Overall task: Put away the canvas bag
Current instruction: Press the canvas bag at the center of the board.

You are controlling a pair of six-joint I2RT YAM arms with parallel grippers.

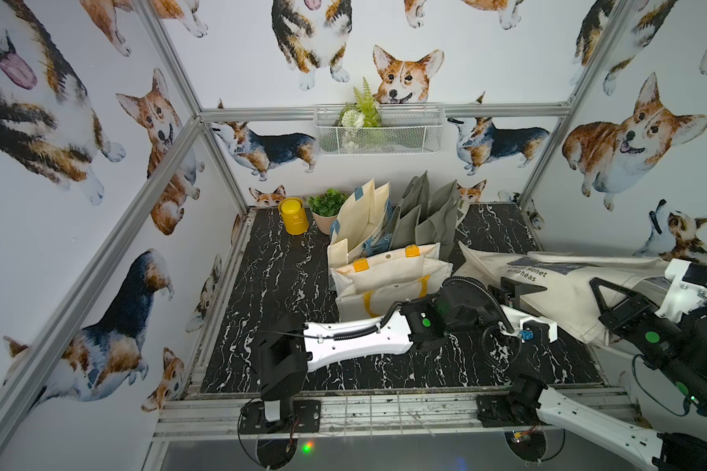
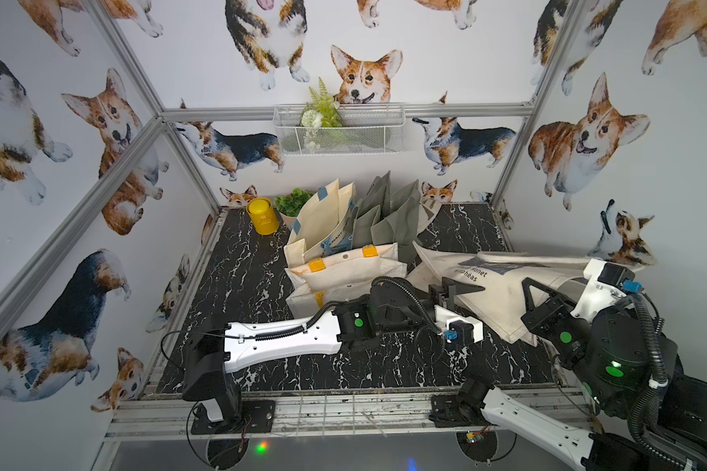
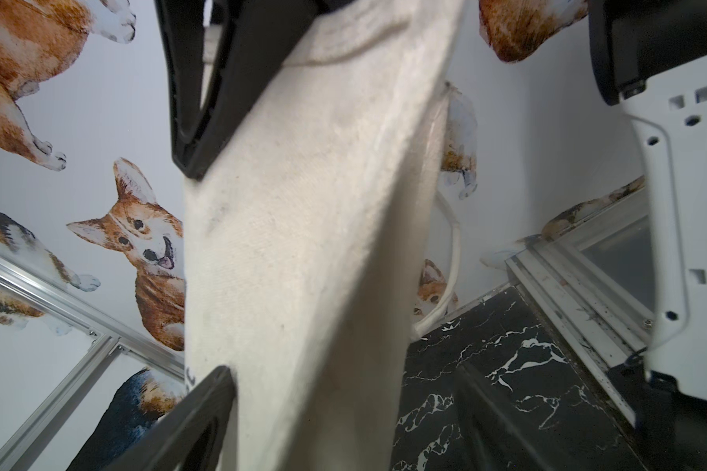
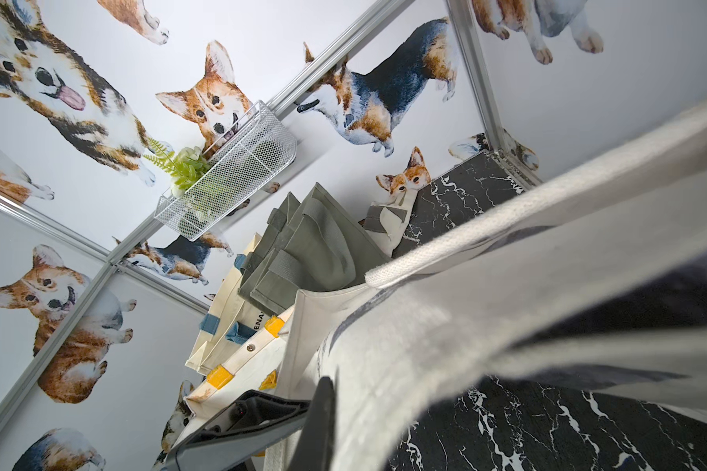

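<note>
The canvas bag (image 1: 568, 297) (image 2: 503, 301) is white with a dark print and black lettering. It hangs lengthwise over the right side of the table. My right gripper (image 1: 598, 287) (image 2: 527, 287) is shut on its near end; in the right wrist view one finger (image 4: 323, 420) presses against the fabric (image 4: 507, 306). My left gripper (image 1: 517, 291) (image 2: 456, 290) is open at the bag's other end. In the left wrist view the cloth (image 3: 303, 244) runs between the wide-apart jaws, against one finger (image 3: 205, 407) and clear of the other.
Several bags stand in a row mid-table: a cream bag with yellow handles (image 1: 388, 277), a cream bag with blue straps (image 1: 364, 216) and grey-green bags (image 1: 425, 216). A yellow canister (image 1: 291, 215) and potted plant (image 1: 325, 208) sit at the back. A wire basket (image 1: 380, 128) hangs on the back wall.
</note>
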